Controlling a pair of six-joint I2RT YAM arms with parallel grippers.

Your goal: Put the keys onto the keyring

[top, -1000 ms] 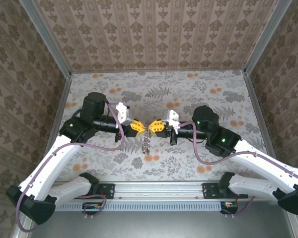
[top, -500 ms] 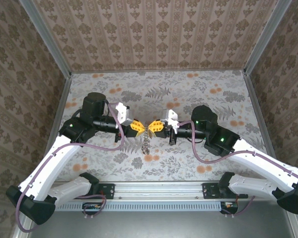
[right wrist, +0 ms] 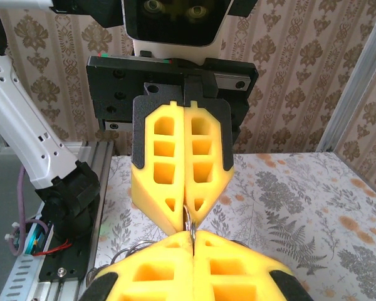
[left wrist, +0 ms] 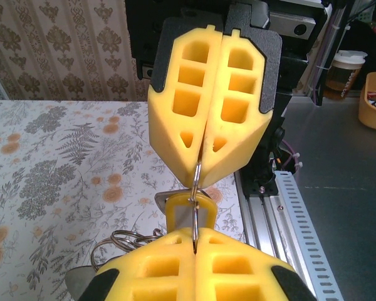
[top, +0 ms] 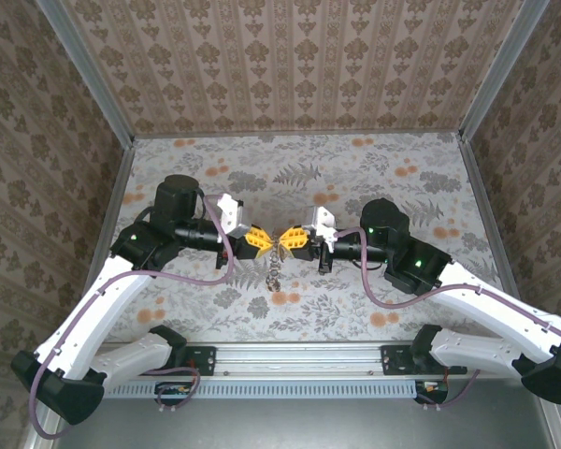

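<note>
While the yellow-fingered left gripper (top: 265, 240) and right gripper (top: 288, 240) clench the grey wire keyring (left wrist: 197, 180), one small yellow piece (left wrist: 189, 199), perhaps a key, hangs threaded.

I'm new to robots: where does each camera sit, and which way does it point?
Top external: above and behind the arms, looking down at the table; both arms show, left gripper and right gripper tip to tip.
Left wrist: on the left arm, facing the right gripper; its own yellow fingers at the bottom.
Right wrist: on the right arm, facing the left gripper; its own fingers below.
Shared: both wrist views show the keyring pinched between shut grippers.
</note>
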